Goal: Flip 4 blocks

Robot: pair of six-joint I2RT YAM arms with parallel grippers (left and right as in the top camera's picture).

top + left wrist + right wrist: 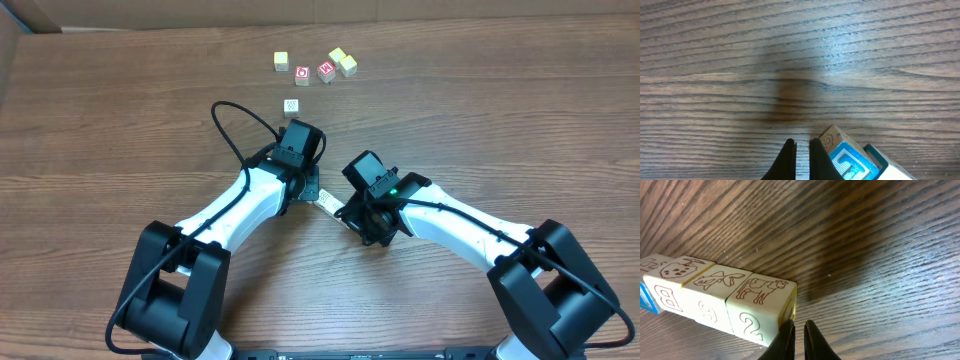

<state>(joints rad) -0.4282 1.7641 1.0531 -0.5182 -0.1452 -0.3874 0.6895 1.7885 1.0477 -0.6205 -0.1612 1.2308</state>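
Right claw (795, 332) sits nearest, at bottom centre of the right wrist view. Its tips are nearly together with nothing between them. The left tip is against the lower right corner of the cow block (762, 305).

Wood-grain surface (120, 120) fills every view.

Left arm (240, 205) and right arm (450, 220) come up from the bottom corners of the overhead view and meet at centre.

The row of blocks (735, 302) lies flat on the surface between the two claws. In the right wrist view it runs from the left edge to the claw, with the cow block as the end one.

Left claw (801, 150) is at bottom centre of the left wrist view, closed and holding nothing. The blue-faced block (847, 162) is just beside it to the right; contact unclear.

At upper centre of the overhead view, well apart from the claws:
- Three yellow cubes (347, 66).
- Two red-faced cubes (302, 74).
- One dotted cube (290, 105), just below them.
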